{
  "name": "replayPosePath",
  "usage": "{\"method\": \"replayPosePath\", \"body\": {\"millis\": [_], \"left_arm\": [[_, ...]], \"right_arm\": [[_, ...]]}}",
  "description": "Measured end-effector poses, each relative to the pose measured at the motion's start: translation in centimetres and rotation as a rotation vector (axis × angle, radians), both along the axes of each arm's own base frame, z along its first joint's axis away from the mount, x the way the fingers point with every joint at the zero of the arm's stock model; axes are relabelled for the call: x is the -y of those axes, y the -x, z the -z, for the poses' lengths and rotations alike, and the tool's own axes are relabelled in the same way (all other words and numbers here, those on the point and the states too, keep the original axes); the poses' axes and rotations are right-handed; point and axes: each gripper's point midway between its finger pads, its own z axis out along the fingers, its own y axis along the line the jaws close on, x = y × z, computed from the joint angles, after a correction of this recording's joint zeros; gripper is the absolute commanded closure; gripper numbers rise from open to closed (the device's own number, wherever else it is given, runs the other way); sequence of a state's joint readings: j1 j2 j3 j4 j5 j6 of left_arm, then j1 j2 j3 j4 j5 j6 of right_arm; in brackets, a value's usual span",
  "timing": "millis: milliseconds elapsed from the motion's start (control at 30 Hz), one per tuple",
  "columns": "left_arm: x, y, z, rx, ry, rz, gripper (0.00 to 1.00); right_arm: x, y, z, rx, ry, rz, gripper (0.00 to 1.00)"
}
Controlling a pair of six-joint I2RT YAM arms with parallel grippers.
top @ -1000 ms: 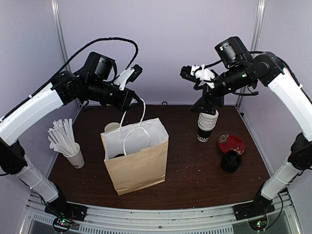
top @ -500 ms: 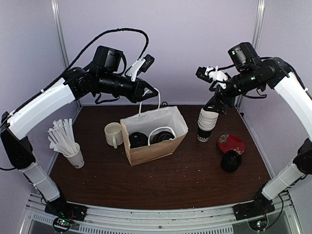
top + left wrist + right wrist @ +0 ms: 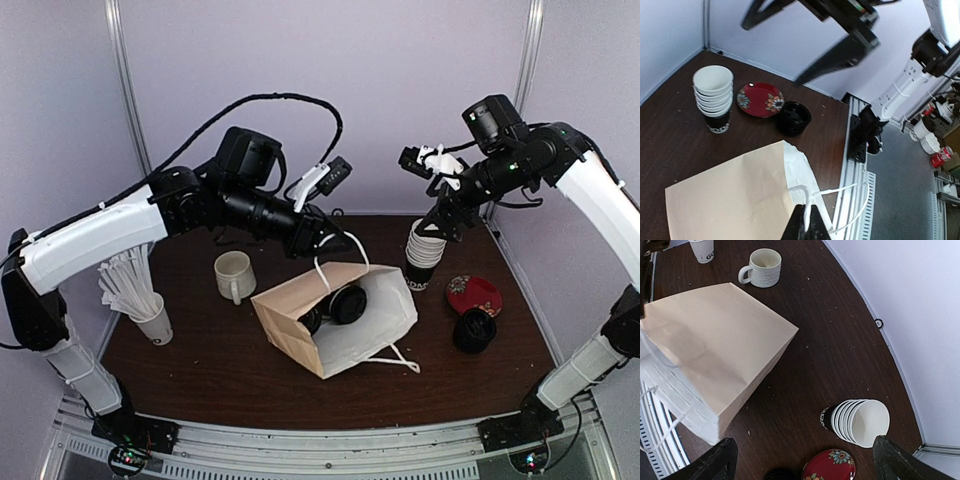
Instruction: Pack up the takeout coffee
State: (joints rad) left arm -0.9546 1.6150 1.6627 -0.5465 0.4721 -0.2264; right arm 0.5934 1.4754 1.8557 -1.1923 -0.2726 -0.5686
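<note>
While the left claw (image 3: 807,215) stays shut tight on the bag's white handle (image 3: 799,188), the arm behind it has swung across to the right and pulled the bag (image 3: 290,310) over with it. A second ago the bag stood upright on the table (image 3: 200,375), mouth up; half a second ago it was leaning back; now it lies on its brown side with the mouth facing the near right and the second handle trailing loose on the wood. Both coffees (image 3: 348,303) show just inside that mouth, black lids towards the camera, one beside the other against the white lining, so they are in the bag but no longer standing. My reading is that the packing itself is done as far as contents go, and the trouble is the bag: lying like this, the coffees could roll or slide out of the mouth, and lidded drinks on their sides may leak. The sensible next thing looks to be lifting by the handle until the bag stands again. Further out, the right claw (image 3: 804,439) is spread wide with nothing in it, hanging above the stack (image 3: 860,422) of empty paper cups at the back right, much where it was a second ago and well apart from the bag.
</note>
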Motion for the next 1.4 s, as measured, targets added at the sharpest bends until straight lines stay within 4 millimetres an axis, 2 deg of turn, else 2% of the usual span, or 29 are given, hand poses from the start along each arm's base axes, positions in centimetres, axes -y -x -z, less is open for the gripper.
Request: {"method": "replayPosePath", "body": {"millis": [133, 233, 433, 533, 633, 667, 733, 933, 1000, 1033, 1100, 1200, 1300, 1400], "left_arm": [[0.7, 4.0, 0.6, -0.017, -0.010, 0.091, 1.00], [0.2, 6.3, 0.7, -0.024, -0.014, 0.133, 1.00], [-2.5, 7.6, -1.0, 0.000, 0.006, 0.120, 1.00], [-3.0, 7.9, -1.7, 0.011, 0.018, 0.121, 1.00], [-3.0, 7.9, -1.3, 0.005, 0.005, 0.125, 1.00], [-2.9, 7.9, -1.1, 0.002, 0.001, 0.125, 1.00], [-2.7, 7.8, -0.6, -0.005, -0.010, 0.125, 1.00], [-2.5, 7.7, -0.2, -0.011, -0.017, 0.126, 1.00], [-2.5, 7.7, 0.0, -0.017, -0.019, 0.125, 1.00], [-2.5, 7.7, 0.2, -0.022, -0.021, 0.124, 1.00], [-2.5, 7.7, 0.4, -0.028, -0.026, 0.122, 1.00], [-2.5, 7.7, 0.6, -0.034, -0.030, 0.120, 1.00], [-2.5, 7.7, 0.7, -0.037, -0.030, 0.118, 1.00], [-2.5, 7.7, 0.7, -0.041, -0.031, 0.117, 1.00]], "right_arm": [[0.0, 0.1, 0.7, -0.018, 0.007, -0.003, 0.01], [-0.1, 0.2, 0.9, -0.026, 0.004, -0.007, 0.01], [-0.4, 0.4, 0.8, -0.039, -0.013, -0.020, 0.01], [-0.6, 0.6, 0.8, -0.050, -0.026, -0.030, 0.01], [-1.0, 1.3, 0.7, -0.071, -0.047, -0.058, 0.00], [-1.2, 1.8, 0.6, -0.082, -0.058, -0.084, 0.00], [-1.6, 3.2, 0.2, -0.105, -0.091, -0.144, 0.07], [-2.3, 11.1, -3.2, -0.137, -0.196, -0.431, 0.15], [-2.3, 14.1, -3.8, -0.157, -0.223, -0.531, 0.18], [-2.4, 14.7, -3.8, -0.164, -0.224, -0.552, 0.21], [-2.8, 16.6, -3.3, -0.198, -0.223, -0.616, 0.26], [-4.0, 18.4, -1.3, -0.265, -0.180, -0.688, 0.37], [-5.6, 19.7, 1.1, -0.305, -0.096, -0.742, 0.40], [-6.8, 20.4, 2.5, -0.300, -0.029, -0.775, 0.42]]}}
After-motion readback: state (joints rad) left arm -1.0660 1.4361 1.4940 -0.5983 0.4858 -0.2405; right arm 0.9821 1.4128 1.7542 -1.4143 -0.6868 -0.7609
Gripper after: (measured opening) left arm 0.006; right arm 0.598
